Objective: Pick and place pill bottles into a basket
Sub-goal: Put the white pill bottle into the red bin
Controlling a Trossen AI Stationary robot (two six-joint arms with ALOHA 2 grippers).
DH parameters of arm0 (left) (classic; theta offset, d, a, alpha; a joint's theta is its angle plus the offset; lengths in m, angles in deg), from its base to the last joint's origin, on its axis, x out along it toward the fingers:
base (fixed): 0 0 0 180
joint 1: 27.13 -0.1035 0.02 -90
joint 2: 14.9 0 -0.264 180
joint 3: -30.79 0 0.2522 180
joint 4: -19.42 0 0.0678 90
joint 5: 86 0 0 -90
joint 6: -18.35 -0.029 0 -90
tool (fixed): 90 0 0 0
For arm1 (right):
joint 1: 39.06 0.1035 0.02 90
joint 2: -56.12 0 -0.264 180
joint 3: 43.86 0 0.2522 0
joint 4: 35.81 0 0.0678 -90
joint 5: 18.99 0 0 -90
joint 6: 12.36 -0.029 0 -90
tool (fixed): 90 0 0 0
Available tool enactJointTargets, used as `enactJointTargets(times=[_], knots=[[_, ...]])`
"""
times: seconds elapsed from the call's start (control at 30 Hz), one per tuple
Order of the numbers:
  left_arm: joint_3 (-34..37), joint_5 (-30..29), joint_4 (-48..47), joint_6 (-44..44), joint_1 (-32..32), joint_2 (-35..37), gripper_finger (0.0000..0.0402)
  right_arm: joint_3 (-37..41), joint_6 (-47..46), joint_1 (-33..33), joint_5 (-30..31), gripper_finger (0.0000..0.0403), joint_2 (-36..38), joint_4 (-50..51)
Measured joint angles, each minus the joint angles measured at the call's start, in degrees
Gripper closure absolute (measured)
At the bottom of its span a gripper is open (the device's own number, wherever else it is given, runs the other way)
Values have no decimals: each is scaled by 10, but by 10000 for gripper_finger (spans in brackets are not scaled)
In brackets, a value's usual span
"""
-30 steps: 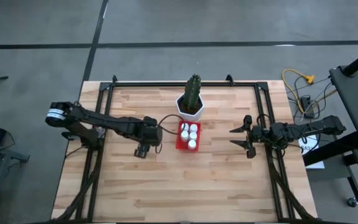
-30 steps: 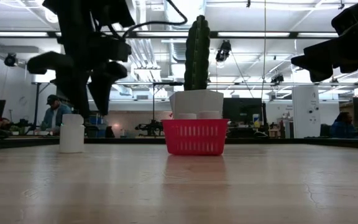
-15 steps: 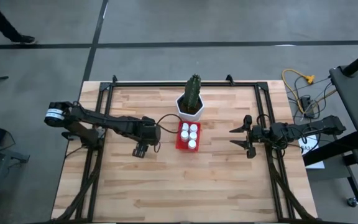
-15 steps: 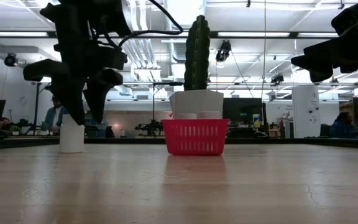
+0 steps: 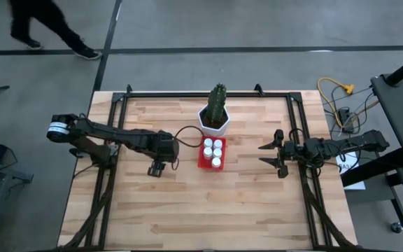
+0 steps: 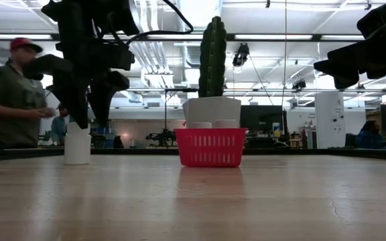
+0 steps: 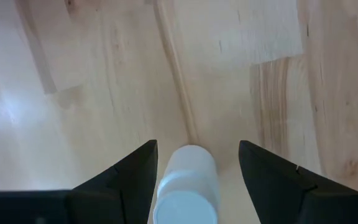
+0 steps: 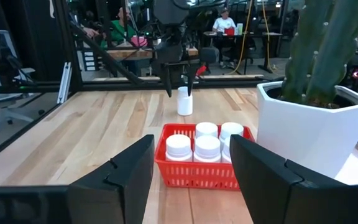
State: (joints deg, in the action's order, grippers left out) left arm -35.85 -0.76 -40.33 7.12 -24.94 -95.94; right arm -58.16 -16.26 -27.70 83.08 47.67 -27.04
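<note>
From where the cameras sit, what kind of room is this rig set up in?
Probably an open lab or workshop: a wooden table on a bare concrete floor, desks with seated people behind it, exposed ceiling pipes and lights, and a person walking past.

The high camera is looking straight down on the basket [image 5: 211, 152]; the low one is facing it level; the right wrist camera is sharing it from nearer.

No lettering, label, brand or number can be read on the pill bottles [image 8: 179, 147], the basket [image 6: 210, 147] or anywhere else in these views
</note>
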Motion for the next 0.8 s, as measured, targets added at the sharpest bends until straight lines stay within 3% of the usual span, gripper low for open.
enactJointTargets(times=[0.8], knots=[[47, 2, 16, 9, -14, 13, 194, 0, -2, 0, 0, 202, -4, 0]])
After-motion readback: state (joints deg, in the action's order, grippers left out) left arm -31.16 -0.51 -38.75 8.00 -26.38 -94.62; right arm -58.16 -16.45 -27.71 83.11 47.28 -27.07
